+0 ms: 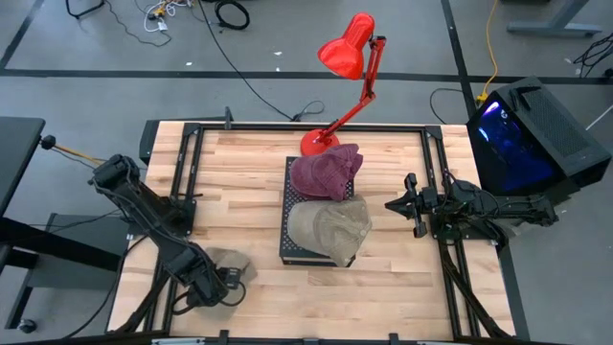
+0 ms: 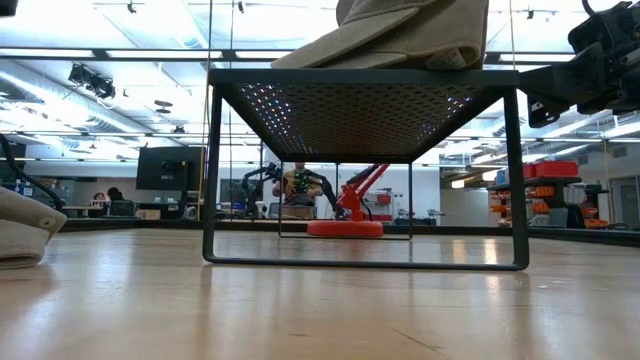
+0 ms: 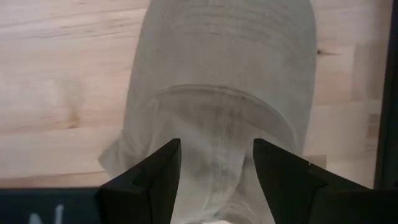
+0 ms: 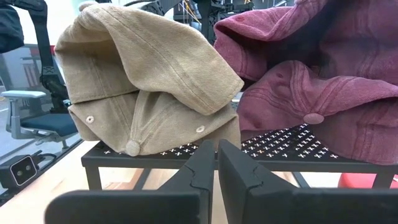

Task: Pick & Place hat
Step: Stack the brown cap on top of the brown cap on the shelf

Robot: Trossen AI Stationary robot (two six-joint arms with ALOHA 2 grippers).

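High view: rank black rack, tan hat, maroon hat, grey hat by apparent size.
1. black rack, though the hats cover much of it
2. tan hat
3. maroon hat, close to the tan one, so that order is unsure
4. grey hat, partly hidden under the left tool

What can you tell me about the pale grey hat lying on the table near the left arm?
The pale grey hat is soft, cloth-like fabric with stitched seams. It lies crumpled and flattened on the wooden table, at the front left corner, apart from the stand. The left end effector is over it with its fingers open on either side of a fold.
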